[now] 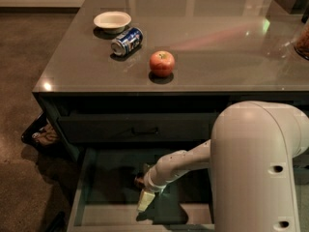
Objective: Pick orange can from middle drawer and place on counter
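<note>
Glossy grey worktop over dark cabinets, carrying a white bowl, a blue-and-white can on its side just beside the bowl, and a red apple nearer the front edge. Below, a shut drawer with dark handle; under that, the middle drawer standing open. White arm reaching down into it from the right, gripper low over the drawer floor. Gripper wide open. Orange can inside the drawer, between the gripper's fingers, mostly hidden; touching or apart, unclear.
</note>
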Tool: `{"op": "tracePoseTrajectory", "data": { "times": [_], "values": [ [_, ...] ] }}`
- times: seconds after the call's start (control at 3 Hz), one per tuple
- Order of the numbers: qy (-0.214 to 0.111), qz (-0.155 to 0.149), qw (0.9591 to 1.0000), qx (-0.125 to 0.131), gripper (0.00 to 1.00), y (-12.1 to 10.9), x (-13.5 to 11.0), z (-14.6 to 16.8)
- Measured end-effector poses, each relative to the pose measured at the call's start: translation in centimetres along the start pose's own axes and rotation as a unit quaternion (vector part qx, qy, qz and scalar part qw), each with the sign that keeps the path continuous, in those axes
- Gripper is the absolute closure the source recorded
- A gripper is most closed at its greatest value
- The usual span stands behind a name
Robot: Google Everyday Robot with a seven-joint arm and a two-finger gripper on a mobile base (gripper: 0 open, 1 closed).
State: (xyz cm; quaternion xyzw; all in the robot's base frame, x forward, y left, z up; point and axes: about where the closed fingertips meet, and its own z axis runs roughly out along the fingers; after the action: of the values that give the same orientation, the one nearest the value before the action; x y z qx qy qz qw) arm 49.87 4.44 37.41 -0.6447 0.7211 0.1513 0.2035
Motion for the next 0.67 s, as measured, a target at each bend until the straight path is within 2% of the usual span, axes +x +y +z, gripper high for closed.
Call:
{"op": "tracePoseTrajectory", "data": {
  "times": [0.33, 0.67],
  "values": [
    [0.0, 0.0, 1.0, 0.0, 0.13, 0.0, 0.0, 0.0],
    [0.0, 0.0, 1.0, 0.0, 0.37, 0.0, 0.0, 0.0]
  ]
}}
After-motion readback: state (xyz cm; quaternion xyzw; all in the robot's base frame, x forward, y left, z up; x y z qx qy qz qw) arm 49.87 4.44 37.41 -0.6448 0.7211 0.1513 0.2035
